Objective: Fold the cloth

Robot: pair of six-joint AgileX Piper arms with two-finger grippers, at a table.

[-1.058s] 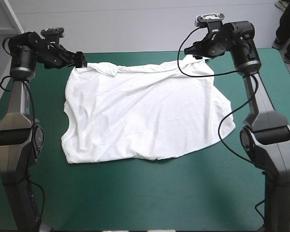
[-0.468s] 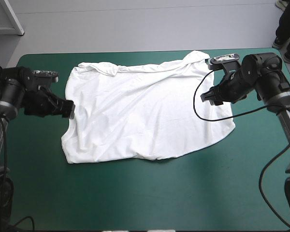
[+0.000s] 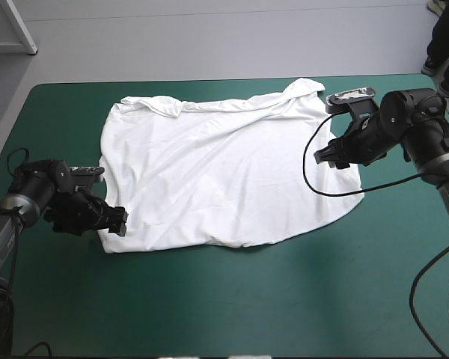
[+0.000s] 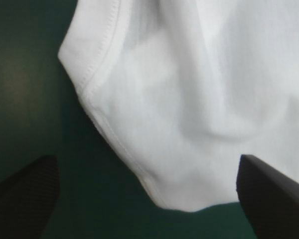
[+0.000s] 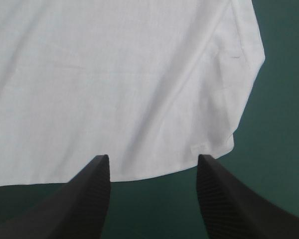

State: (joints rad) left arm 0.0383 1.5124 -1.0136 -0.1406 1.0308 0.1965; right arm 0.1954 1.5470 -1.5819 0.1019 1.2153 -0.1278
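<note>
The left pincer (image 3: 114,221) sits low at the near left corner of the T-shirt (image 3: 224,172). Its black fingers (image 4: 25,194) are spread wide, with the hemmed corner between them, ungripped. The T-shirt lies spread flat across the teal-green bench (image 3: 232,299). The right pincer (image 3: 335,155) hangs at the T-shirt's right edge, fingers apart, holding nothing.
</note>
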